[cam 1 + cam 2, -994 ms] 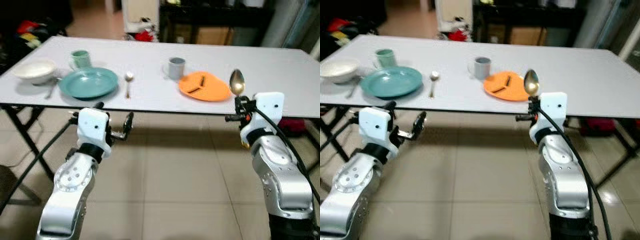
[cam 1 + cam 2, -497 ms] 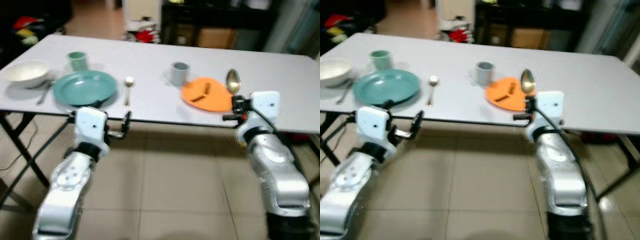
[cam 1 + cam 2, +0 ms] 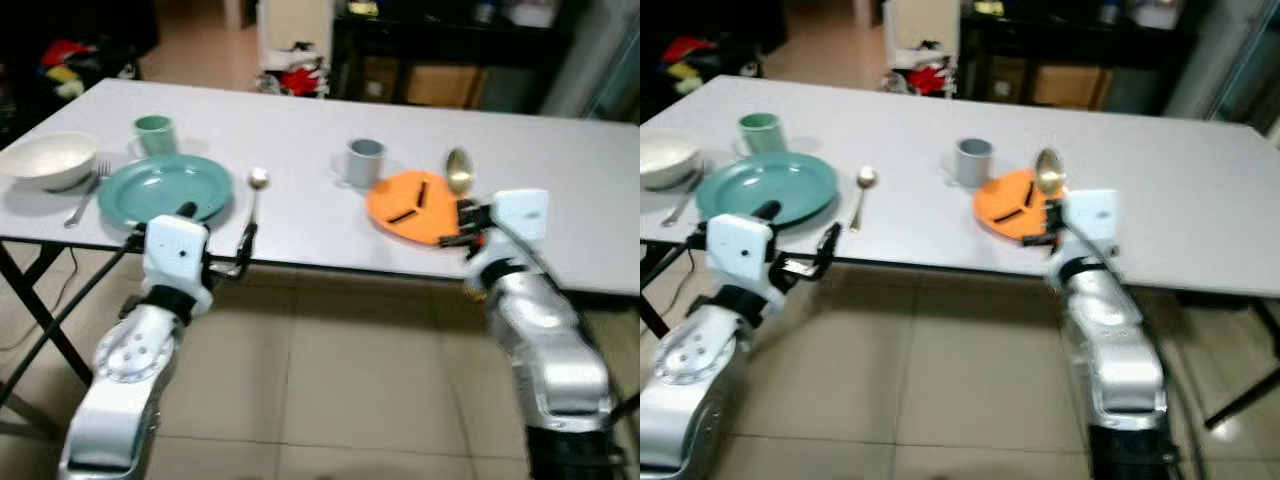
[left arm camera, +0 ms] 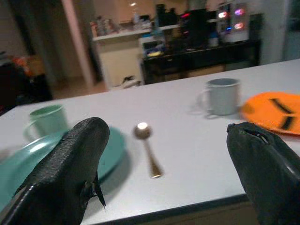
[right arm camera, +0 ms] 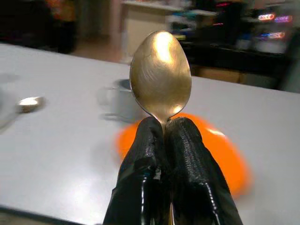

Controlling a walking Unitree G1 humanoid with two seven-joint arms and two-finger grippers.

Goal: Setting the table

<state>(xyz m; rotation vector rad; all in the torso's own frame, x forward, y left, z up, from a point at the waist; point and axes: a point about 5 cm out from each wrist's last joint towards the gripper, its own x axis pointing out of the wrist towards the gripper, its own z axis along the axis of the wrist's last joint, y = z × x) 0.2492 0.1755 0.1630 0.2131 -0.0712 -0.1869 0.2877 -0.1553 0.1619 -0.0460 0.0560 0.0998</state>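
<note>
Right wrist view shows the right gripper [image 5: 162, 136] clenched on a gold spoon [image 5: 160, 75], its bowl standing upright above the fingertips. Compared with a second ago, the table edge [image 3: 330, 268] sits closer under both arms and the whole scene has slid in the head views, so the robot has walked up to the table; the spoon now hangs over the near rim of the orange plate [image 3: 415, 205] instead of short of the table. By my judgement that puts the carrying step near its end, with the laying-down of the spoon beside the orange plate not yet done.

Left of the orange plate, at the table edge, the left gripper [image 4: 178, 168] is spread wide and holds nothing. Just past it lie a second spoon [image 3: 257, 188] on the tabletop and a teal plate [image 3: 165, 187], both well left of the orange plate. Farther back, a grey mug [image 3: 365, 161] stands just behind the orange plate's left side; a green mug [image 3: 152, 133], a white bowl [image 3: 48, 160] and a fork [image 3: 88, 195] sit far to its left.
</note>
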